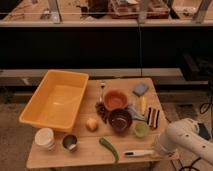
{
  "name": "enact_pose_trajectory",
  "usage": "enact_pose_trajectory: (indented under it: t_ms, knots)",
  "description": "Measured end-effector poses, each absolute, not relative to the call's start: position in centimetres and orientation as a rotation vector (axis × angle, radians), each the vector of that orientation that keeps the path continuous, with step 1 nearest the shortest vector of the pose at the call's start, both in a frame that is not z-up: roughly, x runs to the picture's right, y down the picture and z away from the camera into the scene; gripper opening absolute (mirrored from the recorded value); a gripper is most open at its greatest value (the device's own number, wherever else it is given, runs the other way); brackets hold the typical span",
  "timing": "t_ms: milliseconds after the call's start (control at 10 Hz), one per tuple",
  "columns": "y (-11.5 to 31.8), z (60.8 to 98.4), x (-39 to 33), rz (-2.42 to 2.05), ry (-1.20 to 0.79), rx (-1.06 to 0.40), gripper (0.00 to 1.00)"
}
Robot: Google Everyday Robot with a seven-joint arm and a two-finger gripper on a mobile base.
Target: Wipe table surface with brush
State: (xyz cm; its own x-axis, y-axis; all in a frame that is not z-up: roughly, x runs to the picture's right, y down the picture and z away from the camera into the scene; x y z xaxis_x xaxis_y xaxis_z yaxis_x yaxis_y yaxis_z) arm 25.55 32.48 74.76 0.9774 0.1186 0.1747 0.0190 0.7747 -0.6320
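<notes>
Gripper (159,148) at front right edge of table, clenched on right end of brush (140,152). Brush lies flat on table surface (90,145) near front edge, just right of green vegetable (109,148). Grasp judged made. Wiping not yet begun; all sweeping outstanding.

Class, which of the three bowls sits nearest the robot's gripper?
The small green bowl, right of the maroon bowl; the orange bowl lies farther back. The gripper is at the brush's right end.
</notes>
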Motion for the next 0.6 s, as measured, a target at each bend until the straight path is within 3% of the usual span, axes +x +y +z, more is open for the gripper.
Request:
enact_pose_trajectory:
  t_ms: [600]
  knots:
    - [30.0, 71.4, 27.4, 0.087, -0.239, -0.731, 0.00]
